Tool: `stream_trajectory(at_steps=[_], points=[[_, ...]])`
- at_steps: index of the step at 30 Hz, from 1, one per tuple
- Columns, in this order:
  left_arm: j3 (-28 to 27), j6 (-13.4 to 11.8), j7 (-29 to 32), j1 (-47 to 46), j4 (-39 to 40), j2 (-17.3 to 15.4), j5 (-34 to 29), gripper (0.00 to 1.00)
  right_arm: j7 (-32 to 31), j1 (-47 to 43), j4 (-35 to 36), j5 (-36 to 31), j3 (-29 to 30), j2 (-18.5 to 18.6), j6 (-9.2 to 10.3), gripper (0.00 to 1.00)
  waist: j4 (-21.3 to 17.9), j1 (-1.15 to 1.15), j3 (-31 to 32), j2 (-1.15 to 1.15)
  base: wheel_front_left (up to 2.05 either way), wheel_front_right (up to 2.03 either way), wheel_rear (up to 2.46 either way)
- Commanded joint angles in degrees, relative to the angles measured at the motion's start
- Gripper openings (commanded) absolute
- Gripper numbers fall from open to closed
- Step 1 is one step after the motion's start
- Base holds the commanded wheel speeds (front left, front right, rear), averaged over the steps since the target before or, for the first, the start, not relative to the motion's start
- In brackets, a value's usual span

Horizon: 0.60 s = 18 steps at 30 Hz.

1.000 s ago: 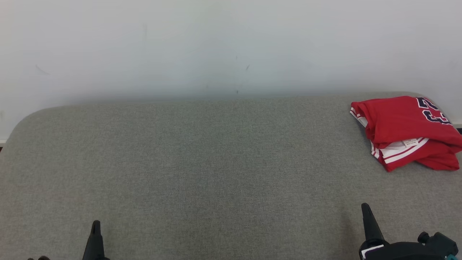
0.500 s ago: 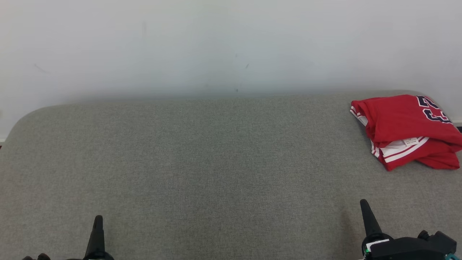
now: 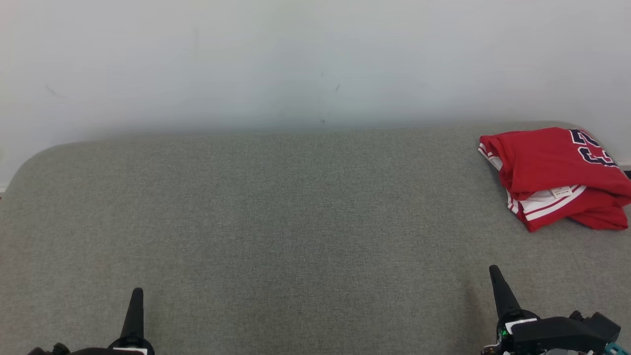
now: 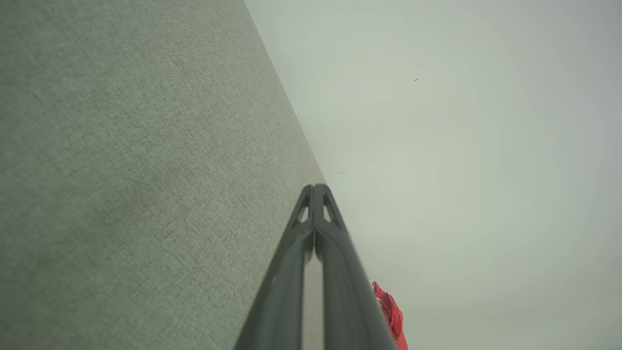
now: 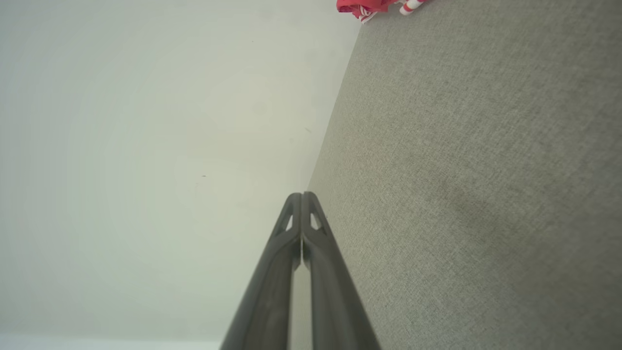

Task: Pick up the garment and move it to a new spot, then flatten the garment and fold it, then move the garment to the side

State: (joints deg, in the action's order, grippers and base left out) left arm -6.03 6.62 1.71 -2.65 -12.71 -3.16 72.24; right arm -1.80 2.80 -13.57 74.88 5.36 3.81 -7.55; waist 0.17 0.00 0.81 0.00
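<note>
1. Garment (image 3: 552, 172): red with white stripes and dark numerals, lying folded in a loose stack at the far right of the grey surface (image 3: 296, 222), close to the wall (image 3: 296, 59). Its right edge runs out of the head view.
2. Fold: the layers sit roughly one on another, but the lower layer pokes out at the near edge and a white label shows, so it looks tidy rather than crisp.
3. Right tool (image 3: 494, 271): closed and empty, at the near edge of the surface, well apart from the garment.
4. Left tool (image 3: 136, 293): likewise closed on nothing, at the near left, farthest from the garment.
5. Step in hand, as I judge it: the move to the side looks done, and both arms are clear of the stack.
6. To do it well: hold both tools away from the stack so nothing drags a layer. If the fold needs squaring, approach with the right tool, open it first, and nudge the loose lower edge in rather than lifting it.
</note>
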Motion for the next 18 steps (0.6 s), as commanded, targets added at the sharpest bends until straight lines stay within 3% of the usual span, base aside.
stream_trajectory(at_steps=[1,18], points=[[-0.2,0.4,0.4,-1.2,0.1,0.0,1.8,0.00,-0.4,0.9,0.3,1.3,0.2,-0.2,0.08,0.00,0.0,0.00,0.0,0.00,0.00,0.00,0.00],[-0.4,0.6,2.5,-2.5,-0.6,0.2,10.3,0.00,-2.5,2.2,-0.1,8.8,0.7,-0.6,0.09,0.00,-0.1,0.00,-0.4,0.00,0.00,0.00,0.00]])
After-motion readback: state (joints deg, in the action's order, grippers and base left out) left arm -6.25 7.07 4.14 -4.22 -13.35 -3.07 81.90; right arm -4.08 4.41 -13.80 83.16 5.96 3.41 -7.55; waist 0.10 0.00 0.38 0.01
